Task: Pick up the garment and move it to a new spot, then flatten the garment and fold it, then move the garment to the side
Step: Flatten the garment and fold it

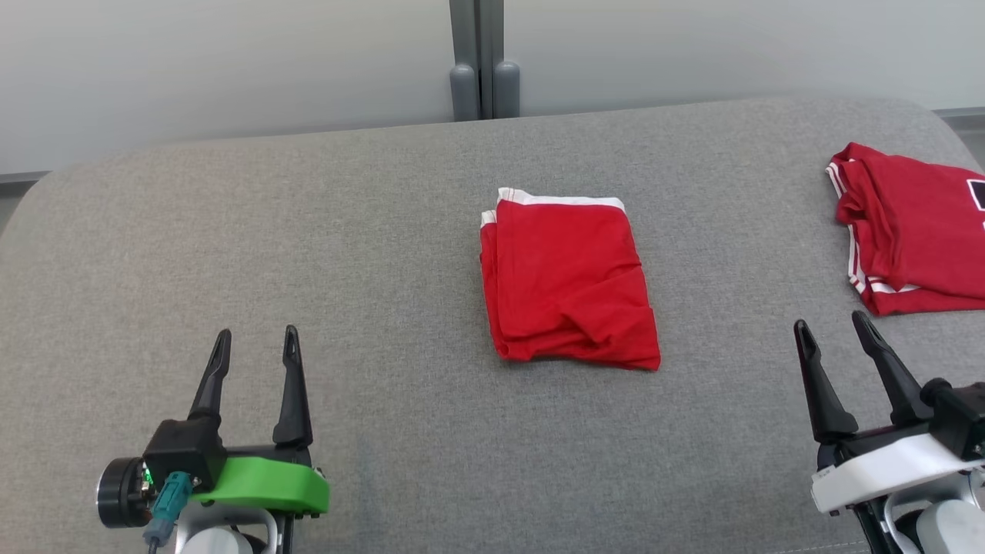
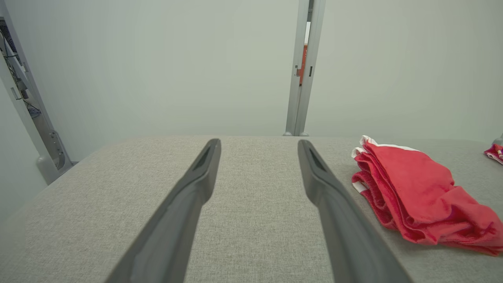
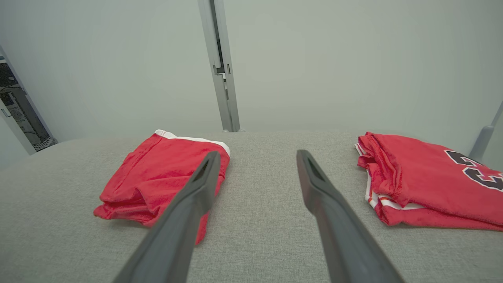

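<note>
A red garment point(image 1: 565, 281) with a white band lies folded in the middle of the grey padded table point(image 1: 369, 231); it also shows at the right of the left wrist view as the folded garment point(image 2: 412, 196) and left of centre as the garment point(image 3: 157, 177) in the right wrist view. My left gripper point(image 1: 256, 341) stands open at the lower left, well apart from it. Open too, my right gripper point(image 1: 833, 323) rests at the lower right, with nothing between its fingers. Both sets of fingers point(image 2: 196, 184) point(image 3: 318, 184) hover over bare table.
A second folded red garment point(image 1: 912, 227) with white stripes and a dark number lies at the table's right edge, just beyond my right gripper, seen also as a jersey point(image 3: 432, 181). A grey post point(image 1: 483, 61) and pale wall stand behind the table.
</note>
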`<state>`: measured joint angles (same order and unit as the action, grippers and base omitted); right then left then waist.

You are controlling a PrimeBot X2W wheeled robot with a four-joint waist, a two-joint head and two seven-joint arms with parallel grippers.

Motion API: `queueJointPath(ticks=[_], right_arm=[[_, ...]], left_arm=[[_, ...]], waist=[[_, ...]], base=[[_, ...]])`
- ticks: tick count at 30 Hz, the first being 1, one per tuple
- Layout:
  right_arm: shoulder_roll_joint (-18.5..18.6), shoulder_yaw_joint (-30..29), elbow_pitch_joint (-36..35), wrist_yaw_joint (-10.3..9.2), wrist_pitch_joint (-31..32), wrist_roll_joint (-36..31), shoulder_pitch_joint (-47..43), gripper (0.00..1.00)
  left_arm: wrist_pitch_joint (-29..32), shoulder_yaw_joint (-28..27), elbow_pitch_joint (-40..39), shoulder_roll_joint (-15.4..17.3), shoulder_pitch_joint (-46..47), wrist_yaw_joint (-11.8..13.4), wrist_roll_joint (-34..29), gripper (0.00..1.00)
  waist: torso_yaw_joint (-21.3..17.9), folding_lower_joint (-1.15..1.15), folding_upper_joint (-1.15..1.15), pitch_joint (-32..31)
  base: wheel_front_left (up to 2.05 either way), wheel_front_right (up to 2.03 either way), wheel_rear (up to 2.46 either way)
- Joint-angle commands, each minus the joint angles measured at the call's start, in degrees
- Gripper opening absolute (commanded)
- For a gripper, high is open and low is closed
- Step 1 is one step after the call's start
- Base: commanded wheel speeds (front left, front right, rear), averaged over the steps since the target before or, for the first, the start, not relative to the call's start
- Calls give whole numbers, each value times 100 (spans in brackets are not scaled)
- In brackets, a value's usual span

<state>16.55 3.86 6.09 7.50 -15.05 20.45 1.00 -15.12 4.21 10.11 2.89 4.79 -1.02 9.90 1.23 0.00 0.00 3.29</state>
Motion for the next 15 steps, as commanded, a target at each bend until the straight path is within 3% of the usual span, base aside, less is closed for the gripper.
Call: queueJointPath(ticks=[1,15], right_arm=[[-42,-69,-46,-5,-14,-53,-129,100],[-298,-160,-207,-5,28,-373,-585,100]], left_arm=[[2,-40,-2,40,-138,-22,-59,100],[2,-213,-61,79,-529,-114,-170,100]], waist=[[12,0,0,-91],[70,0,0,-367]], base=[[0,0,0],[0,0,0]])
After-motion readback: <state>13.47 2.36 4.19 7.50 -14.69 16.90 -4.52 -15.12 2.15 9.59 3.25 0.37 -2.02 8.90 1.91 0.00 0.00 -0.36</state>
